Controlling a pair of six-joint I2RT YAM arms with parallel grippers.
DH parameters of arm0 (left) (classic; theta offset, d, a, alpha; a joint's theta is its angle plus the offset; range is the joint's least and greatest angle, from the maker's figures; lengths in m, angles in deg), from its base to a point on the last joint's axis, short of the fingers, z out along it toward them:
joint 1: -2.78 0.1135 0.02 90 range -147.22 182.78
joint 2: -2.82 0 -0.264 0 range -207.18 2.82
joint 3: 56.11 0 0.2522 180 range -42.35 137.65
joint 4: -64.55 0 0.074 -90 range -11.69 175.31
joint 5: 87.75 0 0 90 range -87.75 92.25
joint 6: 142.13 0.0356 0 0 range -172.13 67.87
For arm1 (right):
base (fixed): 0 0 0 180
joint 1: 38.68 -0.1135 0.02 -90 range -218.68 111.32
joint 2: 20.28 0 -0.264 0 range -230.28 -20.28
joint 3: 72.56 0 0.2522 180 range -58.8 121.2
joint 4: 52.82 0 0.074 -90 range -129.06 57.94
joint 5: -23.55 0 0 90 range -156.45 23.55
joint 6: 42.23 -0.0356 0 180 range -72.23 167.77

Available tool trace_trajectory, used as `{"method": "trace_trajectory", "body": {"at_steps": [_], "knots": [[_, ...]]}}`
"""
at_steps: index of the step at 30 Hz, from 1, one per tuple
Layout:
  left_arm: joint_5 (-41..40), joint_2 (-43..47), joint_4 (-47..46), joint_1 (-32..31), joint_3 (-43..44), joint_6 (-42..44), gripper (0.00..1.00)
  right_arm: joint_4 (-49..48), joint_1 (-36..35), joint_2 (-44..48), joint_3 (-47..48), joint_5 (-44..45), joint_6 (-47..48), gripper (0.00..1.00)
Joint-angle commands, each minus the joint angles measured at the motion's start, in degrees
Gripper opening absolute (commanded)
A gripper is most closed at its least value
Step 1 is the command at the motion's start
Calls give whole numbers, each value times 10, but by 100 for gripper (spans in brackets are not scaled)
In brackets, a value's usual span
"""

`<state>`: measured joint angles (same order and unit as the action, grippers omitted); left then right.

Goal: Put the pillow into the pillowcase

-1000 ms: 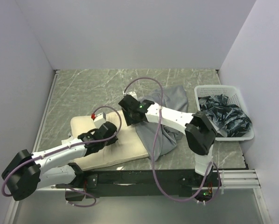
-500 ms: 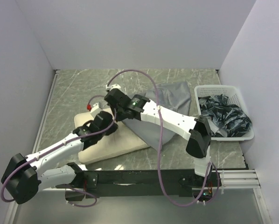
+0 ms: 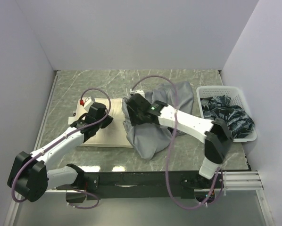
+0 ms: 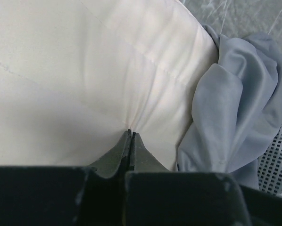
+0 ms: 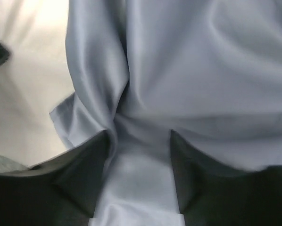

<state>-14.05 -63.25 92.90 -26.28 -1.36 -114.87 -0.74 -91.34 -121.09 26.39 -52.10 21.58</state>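
Your left end effector (image 4: 130, 134) is clenched on a pinch of the pillow (image 3: 113, 126), whose cream cloth puckers at the tips. The pillow lies flat on the desk (image 3: 84, 84), left of centre, its right end touching the crumpled grey pillowcase (image 3: 150, 136). Your right end effector (image 5: 138, 136) stands released over the pillowcase, with grey folds lying between its fingers (image 5: 87, 174). A white basket (image 3: 221, 89) sits at the right.
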Motion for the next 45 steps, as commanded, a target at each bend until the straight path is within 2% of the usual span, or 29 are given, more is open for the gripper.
{"method": "trace_trajectory", "body": {"at_steps": [1, 3, 5, 7, 8, 11, 15, 18, 24, 25, 28, 29, 32, 33, 36, 38, 40, 41, 42, 45], "knots": [[37, 10, -85, -2, -9, 0, 1, -57, -30, 173, -106, 64, -45, 66], [39, 11, -90, -2, -21, 3, 1, -88, -42, 251, -205, 79, -83, 73], [44, 13, -92, -2, -26, 7, 1, -128, -73, 319, -309, 89, -124, 75], [52, 14, -88, -2, -27, 15, 1, -152, -98, 352, -373, 114, -154, 79], [52, 15, -87, -3, -27, 16, 1, -181, -118, 375, -434, 118, -184, 79], [54, 22, -84, -4, -30, 24, 1, -261, -143, 402, -538, 112, -238, 79], [49, 25, -67, -4, -24, 38, 1, -350, -207, 403, -609, 140, -280, 83], [48, 29, -62, -4, -21, 43, 1, -404, -210, 376, -623, 147, -271, 87], [54, 30, -46, -4, -14, 61, 1, -463, -214, 302, -616, 140, -271, 85], [55, 29, -42, -4, -10, 67, 1, -469, -213, 296, -615, 140, -272, 83], [61, 30, -25, -4, -1, 88, 6, -427, -214, 278, -584, 147, -274, 51], [66, 33, -22, -4, 0, 100, 10, -408, -214, 280, -562, 148, -275, 32], [74, 51, 0, -6, 7, 125, 38, -330, -212, 301, -514, 167, -272, 15], [66, 67, 18, -14, 8, 128, 60, -311, -209, 305, -501, 169, -268, 13], [16, 108, 44, -55, 6, 136, 82, -245, -184, 317, -449, 163, -253, 7], [-42, 124, 80, -86, 7, 129, 84, -221, -163, 323, -423, 138, -230, 4], [-83, 138, 111, -143, -3, 117, 84, -212, -126, 332, -410, 119, -208, 3], [-124, 141, 120, -164, -9, 91, 83, -208, -113, 335, -398, 100, -200, 2], [-144, 146, 131, -200, -24, 76, 83, -204, -92, 336, -392, 93, -193, 1], [-188, 143, 162, -248, -47, 27, 82, -186, -61, 341, -370, 70, -172, 0]]}}
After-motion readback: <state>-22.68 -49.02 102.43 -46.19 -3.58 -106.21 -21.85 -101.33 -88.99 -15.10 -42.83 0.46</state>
